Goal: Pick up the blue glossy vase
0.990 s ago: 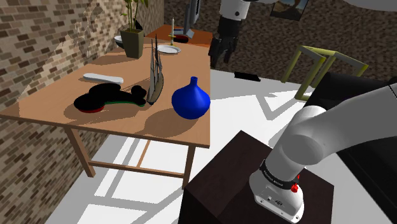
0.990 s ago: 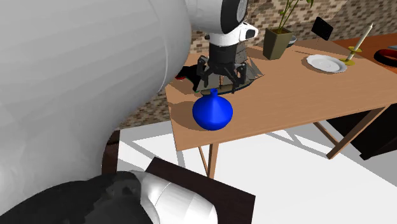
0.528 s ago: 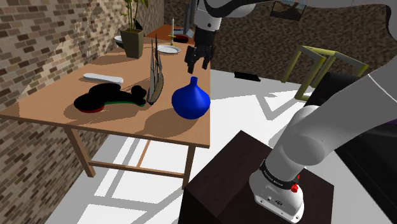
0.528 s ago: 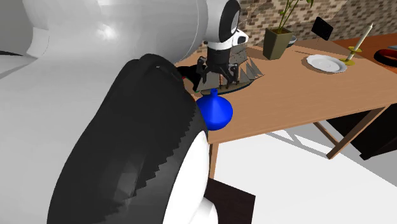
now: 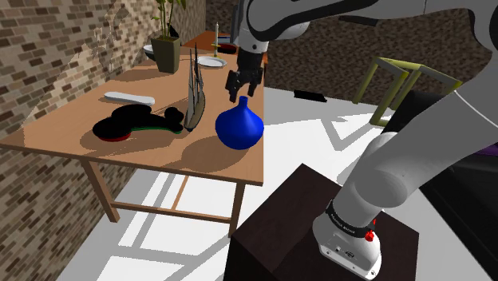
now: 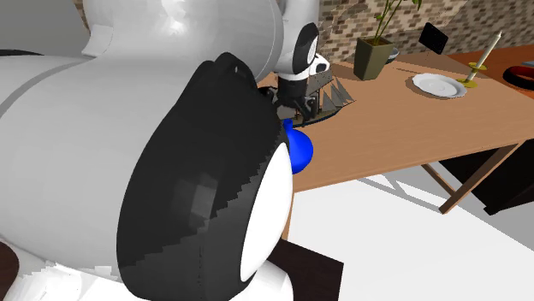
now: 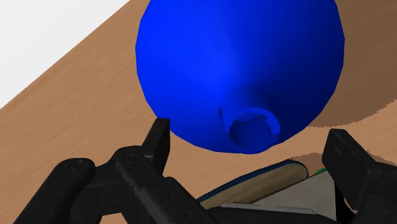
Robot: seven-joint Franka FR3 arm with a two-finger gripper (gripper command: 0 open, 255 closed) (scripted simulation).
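The blue glossy vase (image 5: 239, 124) stands upright near the table's front edge, round-bodied with a narrow neck. My black gripper (image 5: 240, 88) hangs just above its neck, open. In the wrist view the vase (image 7: 235, 63) lies right below the hand, its mouth between the spread fingers (image 7: 156, 137), which do not touch it. In the second exterior view the arm's elbow hides most of the vase (image 6: 299, 150); the gripper (image 6: 299, 104) sits right over it.
On the wooden table (image 5: 80, 120) a model sailboat (image 5: 194, 92) stands beside the vase, with black rounded objects (image 5: 128, 124), a white bar (image 5: 129, 98), a potted plant (image 5: 166, 44) and a plate (image 5: 211, 61) farther back. A brick wall runs along the shoulder view's left.
The gripper has come down and toward the vase, from above and behind the table edge to just over the neck. The arm's elbow has swung in front of the second exterior camera.
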